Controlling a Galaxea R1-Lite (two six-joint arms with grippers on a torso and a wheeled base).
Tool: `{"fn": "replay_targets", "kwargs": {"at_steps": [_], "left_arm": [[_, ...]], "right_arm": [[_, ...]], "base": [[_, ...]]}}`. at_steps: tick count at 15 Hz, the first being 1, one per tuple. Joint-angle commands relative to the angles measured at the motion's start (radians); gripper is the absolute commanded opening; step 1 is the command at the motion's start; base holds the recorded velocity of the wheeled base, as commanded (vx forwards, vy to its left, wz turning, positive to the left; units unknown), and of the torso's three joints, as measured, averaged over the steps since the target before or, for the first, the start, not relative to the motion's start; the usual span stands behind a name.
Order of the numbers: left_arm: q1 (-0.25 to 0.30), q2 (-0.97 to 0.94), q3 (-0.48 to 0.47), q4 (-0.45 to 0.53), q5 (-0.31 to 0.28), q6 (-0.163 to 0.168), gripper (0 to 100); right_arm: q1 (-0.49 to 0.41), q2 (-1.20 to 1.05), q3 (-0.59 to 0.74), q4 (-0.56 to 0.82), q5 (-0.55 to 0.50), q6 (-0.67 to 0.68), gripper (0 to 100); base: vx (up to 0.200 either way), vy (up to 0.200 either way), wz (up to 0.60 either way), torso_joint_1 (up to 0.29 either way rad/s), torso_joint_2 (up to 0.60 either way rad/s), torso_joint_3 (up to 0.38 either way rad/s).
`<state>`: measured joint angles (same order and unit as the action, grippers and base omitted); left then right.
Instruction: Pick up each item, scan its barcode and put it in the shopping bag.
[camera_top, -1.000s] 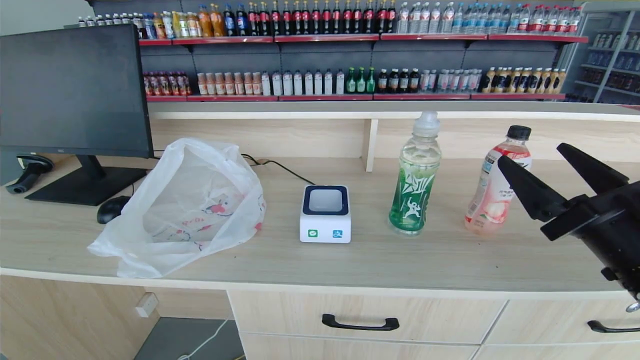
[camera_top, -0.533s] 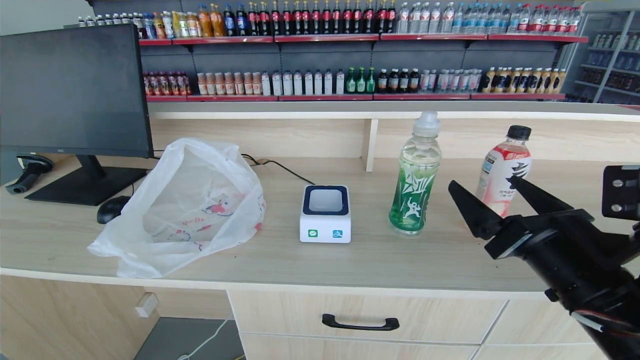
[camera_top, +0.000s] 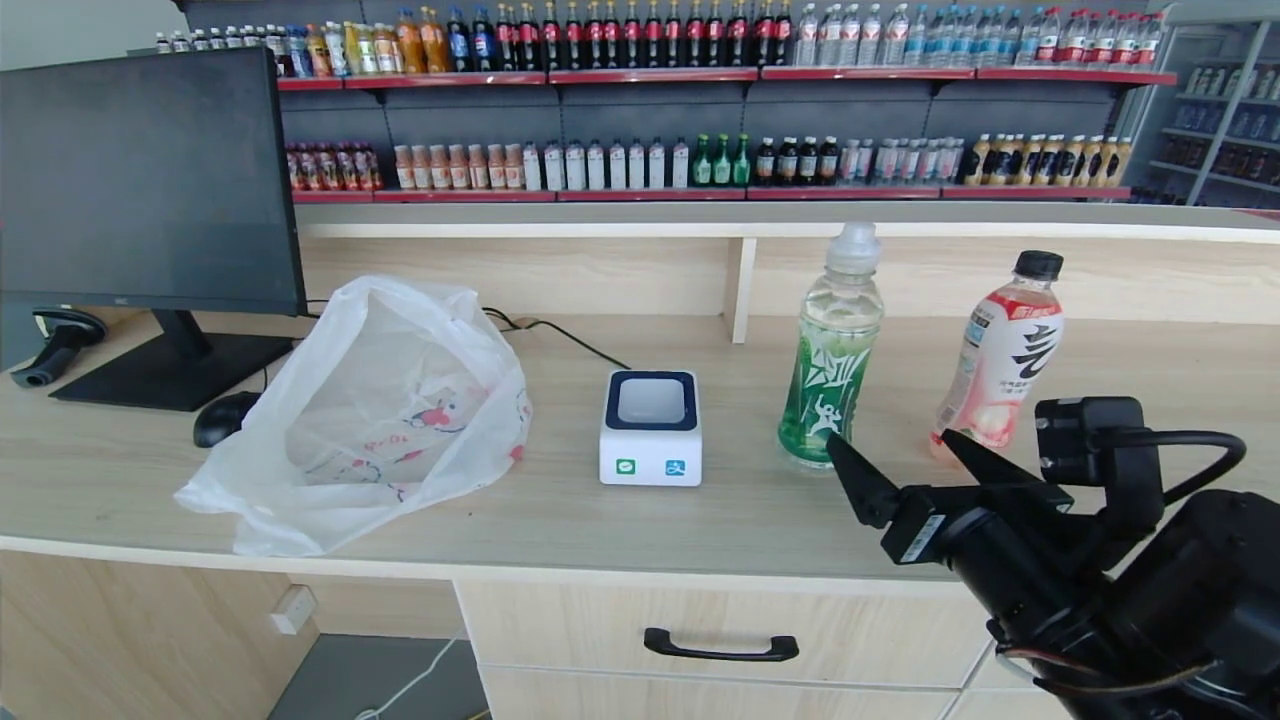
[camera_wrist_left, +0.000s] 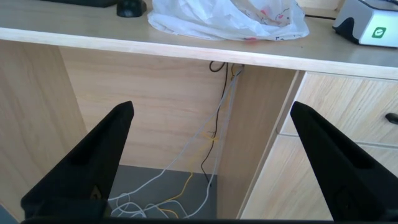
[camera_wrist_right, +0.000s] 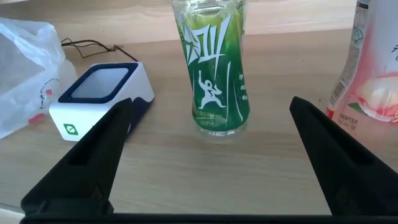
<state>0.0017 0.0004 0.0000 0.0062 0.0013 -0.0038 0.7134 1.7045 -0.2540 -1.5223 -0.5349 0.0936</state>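
A green-labelled bottle (camera_top: 832, 350) stands upright on the counter, right of the white barcode scanner (camera_top: 651, 427). A pink-labelled bottle (camera_top: 1000, 358) with a black cap stands further right. My right gripper (camera_top: 910, 468) is open just in front of the two bottles, low over the counter, its fingers pointing at the green one. In the right wrist view the green bottle (camera_wrist_right: 216, 68) lies centred between my fingers, with the scanner (camera_wrist_right: 101, 101) and pink bottle (camera_wrist_right: 373, 68) to either side. The white shopping bag (camera_top: 375, 415) lies open at the left. My left gripper (camera_wrist_left: 211, 155) hangs open below the counter edge.
A monitor (camera_top: 150, 190), a mouse (camera_top: 224, 418) and a handheld scanner (camera_top: 55, 345) sit at the counter's left end. A cable (camera_top: 560, 335) runs behind the scanner. Drawers with black handles (camera_top: 720, 648) are below. Shelves of bottles (camera_top: 700, 90) stand behind.
My right gripper has come down and leftward, from beside the pink bottle to a low spot in front of both bottles. Bottles, scanner and bag have stayed put.
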Motion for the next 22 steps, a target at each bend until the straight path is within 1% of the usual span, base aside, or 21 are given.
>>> {"fn": "replay_targets", "kwargs": {"at_steps": [1, 3, 4, 6, 11, 13, 16, 21, 22], "left_arm": [[0.000, 0.001, 0.000, 0.000, 0.000, -0.001, 100], [-0.002, 0.000, 0.000, 0.000, 0.000, -0.001, 100], [0.000, 0.000, 0.000, 0.000, 0.000, -0.001, 100], [0.000, 0.000, 0.000, 0.000, 0.000, -0.001, 100], [0.000, 0.000, 0.000, 0.000, 0.000, -0.001, 100], [-0.002, 0.001, 0.000, 0.000, 0.000, -0.001, 100], [0.000, 0.000, 0.000, 0.000, 0.000, 0.001, 100], [-0.002, 0.000, 0.000, 0.000, 0.000, 0.001, 100], [-0.002, 0.000, 0.000, 0.001, -0.001, 0.005, 100]], "right_arm": [[0.001, 0.015, -0.002, -0.001, 0.003, 0.009, 100], [-0.020, 0.007, -0.001, -0.001, 0.003, 0.009, 100], [-0.054, 0.004, -0.004, -0.002, 0.004, 0.000, 100], [-0.094, -0.003, -0.008, -0.004, 0.004, -0.009, 100], [-0.109, 0.000, -0.013, -0.006, 0.004, -0.014, 100], [-0.160, 0.006, -0.033, -0.009, 0.004, -0.035, 100], [-0.173, 0.014, -0.051, -0.010, 0.010, -0.045, 100], [-0.186, 0.089, -0.134, -0.016, 0.024, -0.046, 100], [-0.203, 0.110, -0.163, -0.029, 0.024, -0.055, 100]], "base": [[0.000, 0.200, 0.00, 0.002, 0.00, 0.002], [0.000, 0.200, 0.00, 0.000, 0.00, 0.002], [0.000, 0.200, 0.00, 0.002, 0.01, 0.002], [0.000, 0.000, 0.00, 0.000, 0.00, 0.000], [0.000, 0.000, 0.00, 0.000, 0.00, 0.000], [0.000, 0.000, 0.00, 0.000, 0.00, 0.000], [0.000, 0.000, 0.00, 0.000, 0.00, 0.000], [0.000, 0.000, 0.00, 0.000, 0.00, 0.000], [0.000, 0.000, 0.00, 0.000, 0.00, 0.000]]}}
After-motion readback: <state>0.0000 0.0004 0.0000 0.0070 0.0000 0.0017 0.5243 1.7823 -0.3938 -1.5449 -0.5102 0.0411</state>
